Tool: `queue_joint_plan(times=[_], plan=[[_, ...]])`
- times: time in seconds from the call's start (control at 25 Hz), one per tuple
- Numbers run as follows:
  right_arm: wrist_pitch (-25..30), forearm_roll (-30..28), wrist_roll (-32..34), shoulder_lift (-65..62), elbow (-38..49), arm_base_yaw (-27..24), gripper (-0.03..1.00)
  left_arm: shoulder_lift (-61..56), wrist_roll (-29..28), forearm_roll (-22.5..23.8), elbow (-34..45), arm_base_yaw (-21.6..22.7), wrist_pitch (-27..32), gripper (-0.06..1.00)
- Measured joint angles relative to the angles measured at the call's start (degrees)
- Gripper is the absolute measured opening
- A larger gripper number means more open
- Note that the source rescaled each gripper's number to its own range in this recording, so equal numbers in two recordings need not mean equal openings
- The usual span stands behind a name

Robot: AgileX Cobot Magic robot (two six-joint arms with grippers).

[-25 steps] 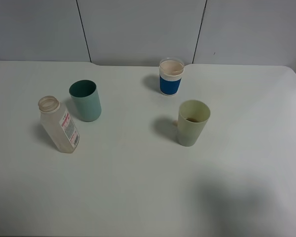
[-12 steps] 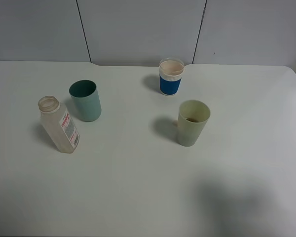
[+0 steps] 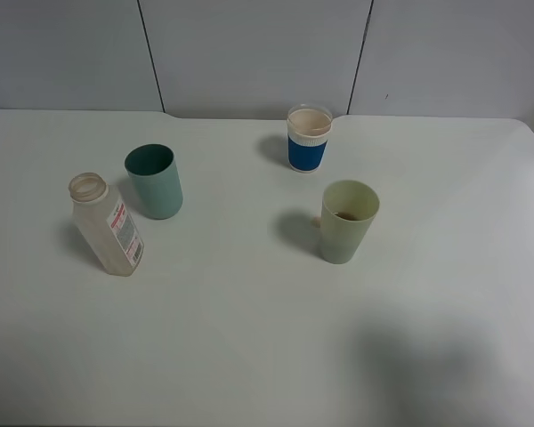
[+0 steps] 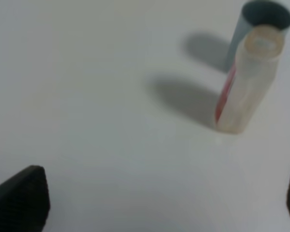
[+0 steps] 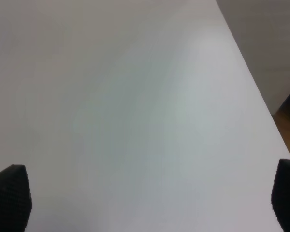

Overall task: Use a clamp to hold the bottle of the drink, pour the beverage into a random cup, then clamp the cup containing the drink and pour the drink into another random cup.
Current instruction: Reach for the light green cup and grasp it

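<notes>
Nearest the robot, the left gripper (image 4: 157, 198) hangs above the flat white table (image 3: 249, 356) with its two black textured fingertips (image 4: 19, 199) set wide apart at opposite sides of the left wrist view; nothing lies between them. The right gripper (image 5: 149, 193) is spread just as wide over a bare stretch of the table near its right edge, and it too holds nothing. Neither arm shows in the high view, where only a soft grey shadow (image 3: 418, 365) falls on the near right part of the tabletop.

Further in, on the left half, the small clear plastic wide-mouthed bottle with a white, red-printed label (image 3: 105, 224) stands on its base with its mouth open. It is ahead of the left gripper and well apart from it. Whether any liquid is in it cannot be told.

Right of the middle stands the tall tapered pale yellow-green plastic tumbler (image 3: 348, 221), upright, with a little thin brown beverage (image 3: 347, 215) showing at its bottom.

Just behind the bottle, slightly to its right and not touching it, stands a teal-green plastic tumbler (image 3: 154, 181), upright, its inside dark.

Farthest back, beyond the yellow-green tumbler and a little to its left, is the short blue cup with a white ribbed rim band and cream inside (image 3: 309, 138), upright and on its own. A grey panelled wall (image 3: 249, 53) closes the scene behind the table.
</notes>
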Motion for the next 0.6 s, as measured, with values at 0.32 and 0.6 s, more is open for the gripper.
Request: queue_joint_plan(times=[0.32, 0.6], plan=[[0.0, 0.0, 0.0, 0.0, 0.0, 0.0, 1.0, 0.0, 0.0, 1.2, 3.6, 0.0, -5.0, 1.0], [0.0, 0.0, 0.0, 0.0, 0.0, 0.0, 1.0, 0.0, -0.1, 1.1, 5.4, 0.0, -8.6, 1.0]])
